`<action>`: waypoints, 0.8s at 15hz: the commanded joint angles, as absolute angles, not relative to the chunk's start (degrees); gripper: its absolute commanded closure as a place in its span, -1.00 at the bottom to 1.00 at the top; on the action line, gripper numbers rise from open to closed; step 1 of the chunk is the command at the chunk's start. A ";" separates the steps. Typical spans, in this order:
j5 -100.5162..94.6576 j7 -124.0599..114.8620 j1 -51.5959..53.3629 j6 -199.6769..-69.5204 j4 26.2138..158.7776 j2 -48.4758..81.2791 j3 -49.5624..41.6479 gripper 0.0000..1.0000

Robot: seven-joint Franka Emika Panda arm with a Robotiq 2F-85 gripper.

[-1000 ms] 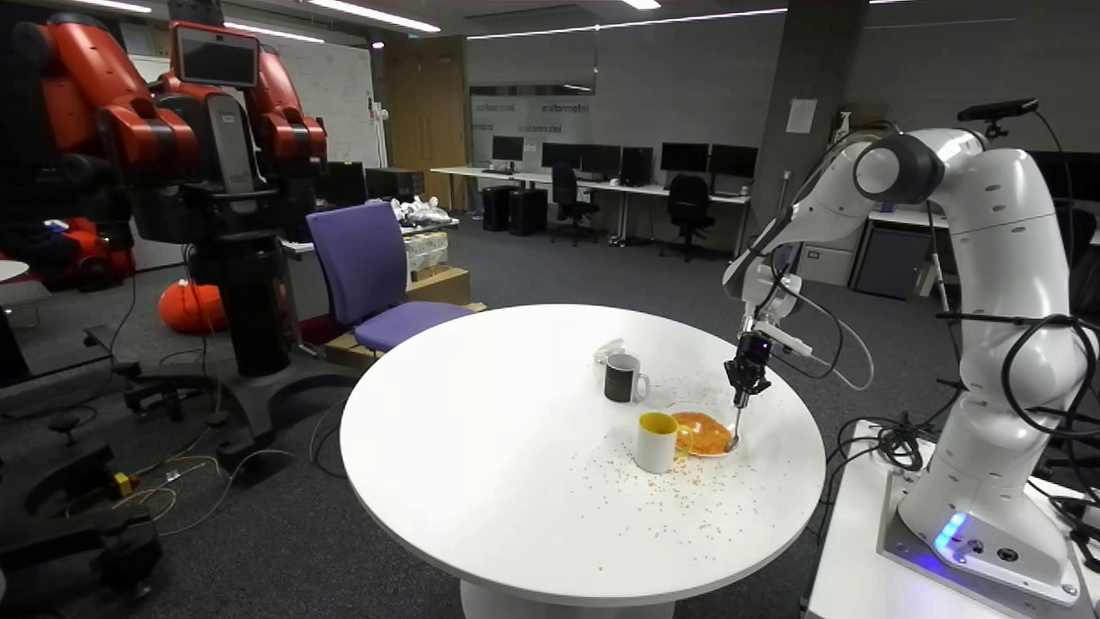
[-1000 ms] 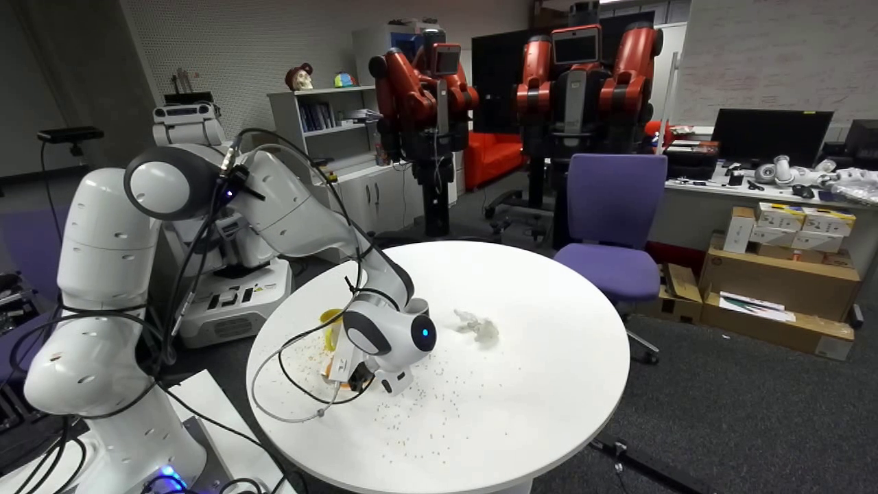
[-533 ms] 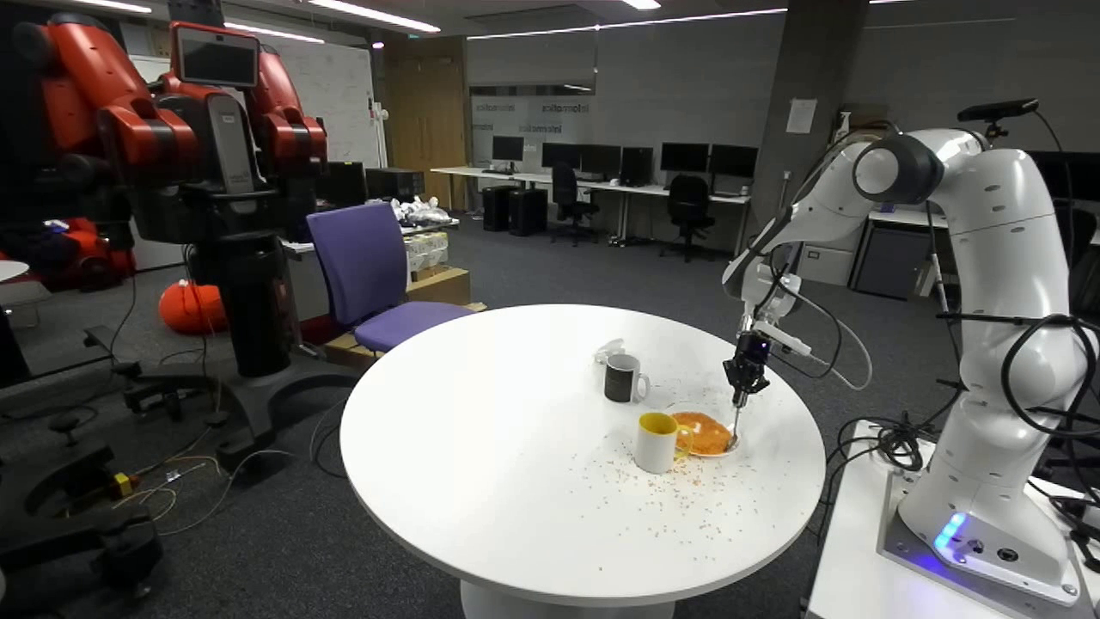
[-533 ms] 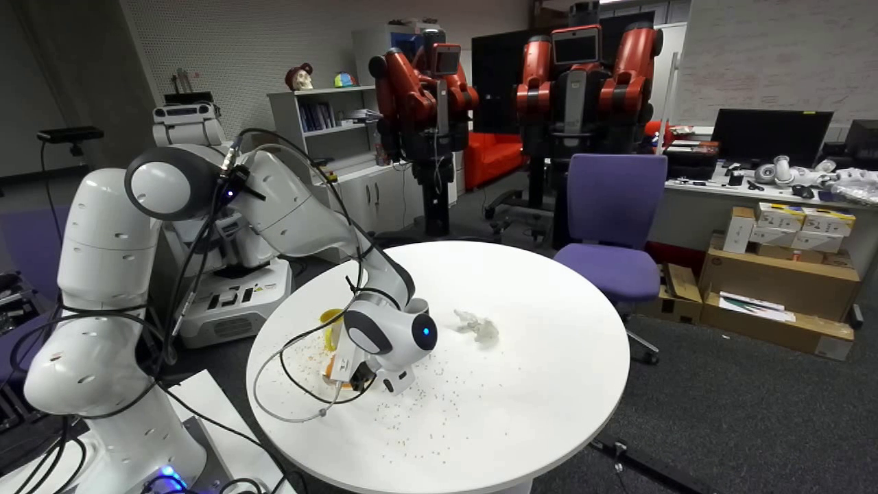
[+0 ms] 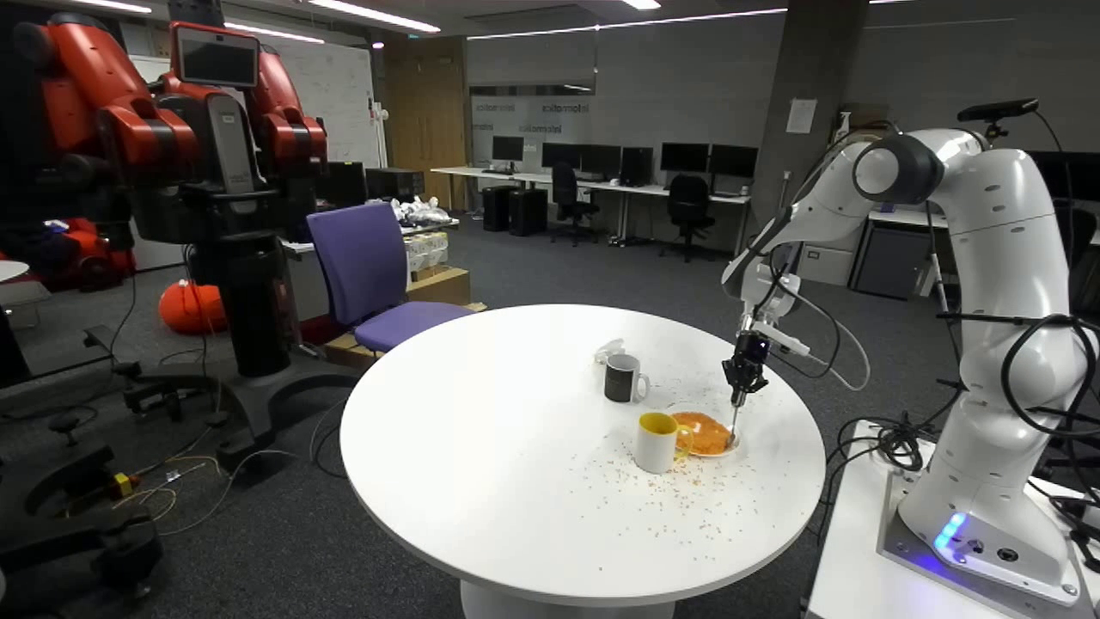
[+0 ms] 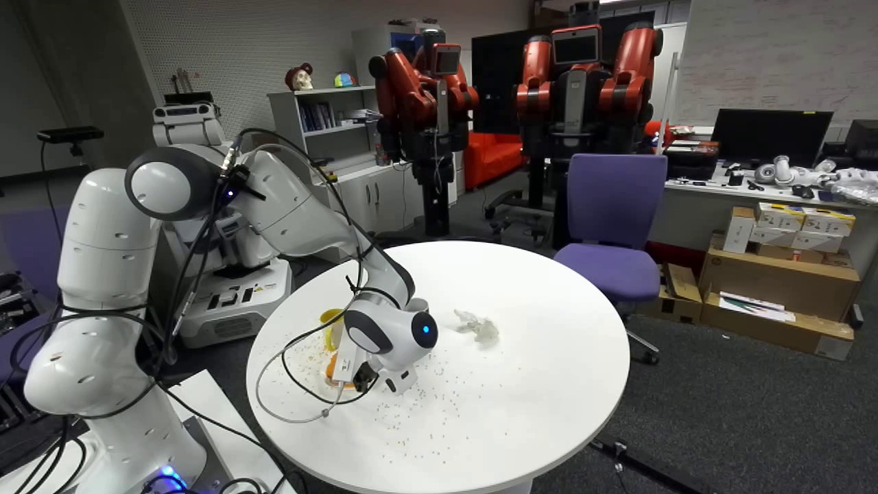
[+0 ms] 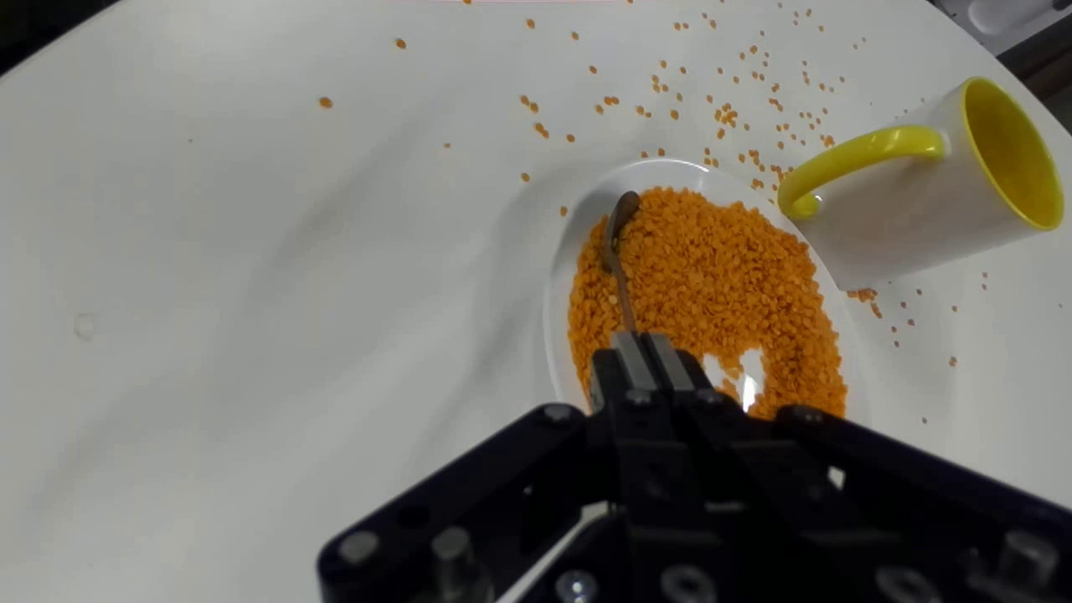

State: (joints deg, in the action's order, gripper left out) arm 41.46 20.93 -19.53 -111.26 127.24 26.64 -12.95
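I grip a spoon (image 7: 613, 256) by its handle, my gripper (image 7: 642, 337) closed tight around it; the spoon reaches down to a white plate (image 7: 559, 335) of orange grains (image 7: 729, 276), its bowl just inside the rim; whether it touches the grains I cannot tell. The plate lies on a round white table (image 5: 481, 430); a yellow-handled mug (image 7: 900, 201) stands upright just beside it, handle turned to the plate; a black mug (image 5: 619, 384) with a pale handle stands farther off, near a crumpled whitish scrap (image 6: 480, 329); loose grains (image 7: 725, 116) lie strewn over the tabletop around the plate and the yellow-handled mug. Past the table's edge is dark carpet (image 5: 533, 266), with a purple chair (image 6: 610, 202) near the table in both exterior views; in an exterior view 2 red robots (image 6: 575, 103) stand behind, and cardboard boxes (image 6: 782, 285) are piled on the floor by a desk (image 6: 679, 221); a row of monitors (image 5: 599, 161) lines the room's far side; a whiteboard (image 6: 775, 62) rises behind the desk.
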 commanded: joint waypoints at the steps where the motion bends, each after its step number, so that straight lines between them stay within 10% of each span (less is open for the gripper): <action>1: 41.49 20.70 -19.65 -113.81 127.54 25.98 -12.12 0.99; 12: 42.38 24.05 -19.62 -119.29 128.63 24.85 -10.95 0.99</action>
